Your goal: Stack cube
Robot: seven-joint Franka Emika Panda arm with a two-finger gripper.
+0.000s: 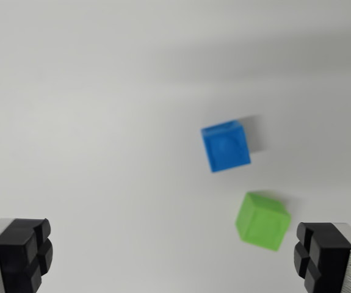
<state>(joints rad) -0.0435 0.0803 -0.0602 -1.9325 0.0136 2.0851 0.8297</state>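
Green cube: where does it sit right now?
In the wrist view the green cube lies low on the view's right, just below the blue cube without touching it, close to the open pincer's right-hand finger.

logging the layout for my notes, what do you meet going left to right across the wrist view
Finger on the wrist view's left → blue cube → green cube → finger on the wrist view's right. The two cubes overlap a little in left-right span, but the blue cube's middle lies further left. The gripper is open and holds nothing.

A bare test bench, likely a lab: a plain white tabletop (pixel 90 122) holding only small coloured plastic cubes (pixel 226 146).
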